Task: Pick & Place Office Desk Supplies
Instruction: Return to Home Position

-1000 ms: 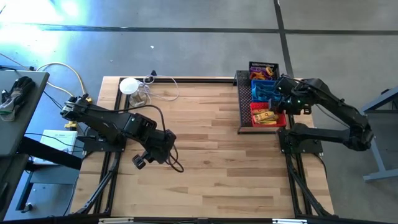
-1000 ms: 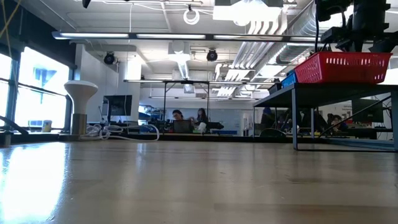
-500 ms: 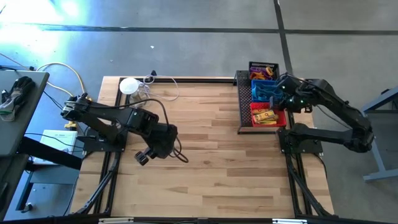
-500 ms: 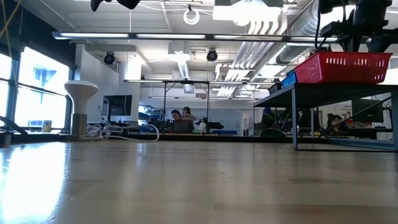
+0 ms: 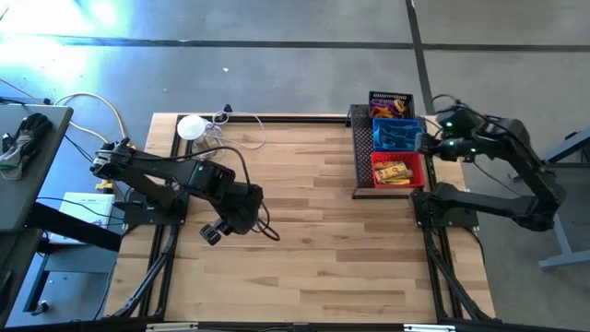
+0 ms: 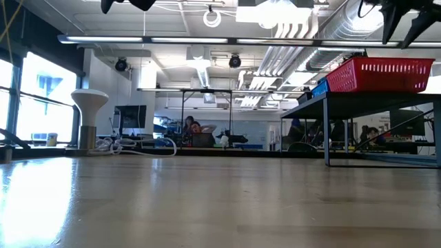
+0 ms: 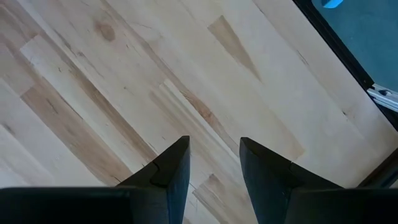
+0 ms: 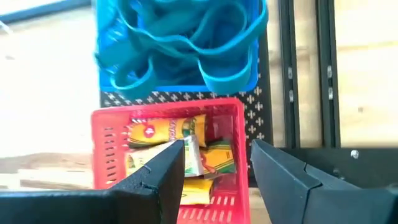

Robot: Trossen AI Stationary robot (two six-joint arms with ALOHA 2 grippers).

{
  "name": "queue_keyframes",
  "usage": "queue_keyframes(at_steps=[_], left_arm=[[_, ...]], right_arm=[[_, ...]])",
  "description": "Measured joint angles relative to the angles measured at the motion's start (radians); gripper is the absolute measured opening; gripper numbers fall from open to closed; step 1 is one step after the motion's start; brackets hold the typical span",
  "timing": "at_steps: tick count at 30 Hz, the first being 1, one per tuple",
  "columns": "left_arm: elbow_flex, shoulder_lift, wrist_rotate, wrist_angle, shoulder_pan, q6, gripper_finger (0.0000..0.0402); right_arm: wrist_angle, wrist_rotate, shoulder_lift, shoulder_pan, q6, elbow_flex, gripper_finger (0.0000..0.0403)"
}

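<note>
Red, blue and black mesh baskets sit in a row on the black mesh tray (image 5: pixel 361 157) at the table's far right edge. We see yellow crayon packs (image 8: pixel 180 152) in the red basket (image 5: pixel 396 171), blue bands (image 8: pixel 180 37) in the blue basket (image 5: pixel 395 135), and the black basket (image 5: pixel 391 101) beyond. Our right gripper (image 8: pixel 214 165) hovers above the red basket, fingers parted and empty. Our left gripper (image 7: pixel 214 163) hangs over the bare wooden table (image 5: pixel 304 212), parted, holding nothing.

Light: bright, even.
Glare: blown-out patch on floor (image 5: pixel 97 14), high view; window (image 6: pixel 41 103) glow reflects off table (image 6: pixel 207 200).
Blur: near table soft, low view.
</note>
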Motion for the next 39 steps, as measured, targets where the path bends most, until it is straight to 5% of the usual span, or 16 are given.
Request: queue_keyframes(at_steps=[10, 16, 22, 29, 34, 39], left_arm=[[0.0, 0.0, -0.042, 0.018, 0.011, -0.06, 0.0135], [0.0, 0.0, -0.042, 0.054, 0.03, -0.17, 0.0135], [0.0, -0.003, -0.045, 0.079, 0.033, -0.264, 0.0135], [0.0, -0.014, -0.122, 0.079, 0.016, -0.329, 0.0135], [0.0, -0.015, -0.121, 0.081, 0.01, -0.378, 0.0135], [0.0, -0.015, -0.121, 0.081, -0.014, -0.425, 0.0135]], right_arm=[[0.043, -0.048, -0.167, 0.093, 0.065, 0.074, 0.0173], [0.311, -0.065, -0.241, 0.103, -0.104, 0.074, 0.0173], [0.705, -0.321, -0.241, 0.103, -0.318, 0.052, 0.0173], [1.026, -0.55, -0.204, 0.118, -0.359, -0.102, 0.0173], [1.281, -0.544, -0.155, 0.263, -0.361, -0.234, 0.0173], [1.625, -0.527, -0.04, 0.563, -0.401, -0.258, 0.0169]])
